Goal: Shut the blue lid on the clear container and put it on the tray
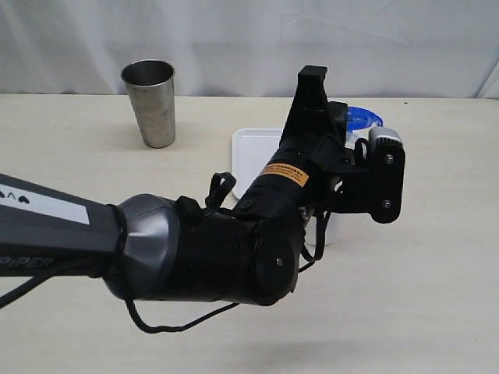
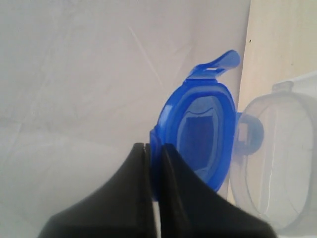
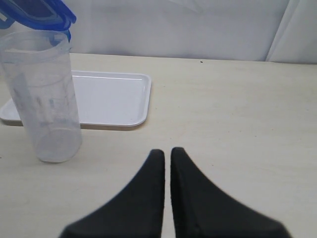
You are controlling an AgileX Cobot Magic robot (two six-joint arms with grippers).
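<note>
Pinching one edge of the small rounded-square blue plastic lid [image 2: 200,131], the left end effector [image 2: 154,148] is shown with its jaws drawn narrow on that rim. The lid is tipped up on its side at the open mouth of the tall, narrow, translucent clear plastic container [image 2: 277,163]. The container is stood on the pale table [image 3: 237,124] just in front of the flat white rectangular tray [image 3: 109,96], not on it. The right end effector [image 3: 167,152] is closed on nothing, high over bare table, well apart from the container. The lid is probably best levelled and centred over the mouth before being pressed down, with its raised snap flap [image 2: 218,64] kept off the rim. So tall a container may be tipped by a sideways push. What shows of the tray is bare, and the grey steel tumbler [image 1: 150,101] is set well apart.
</note>
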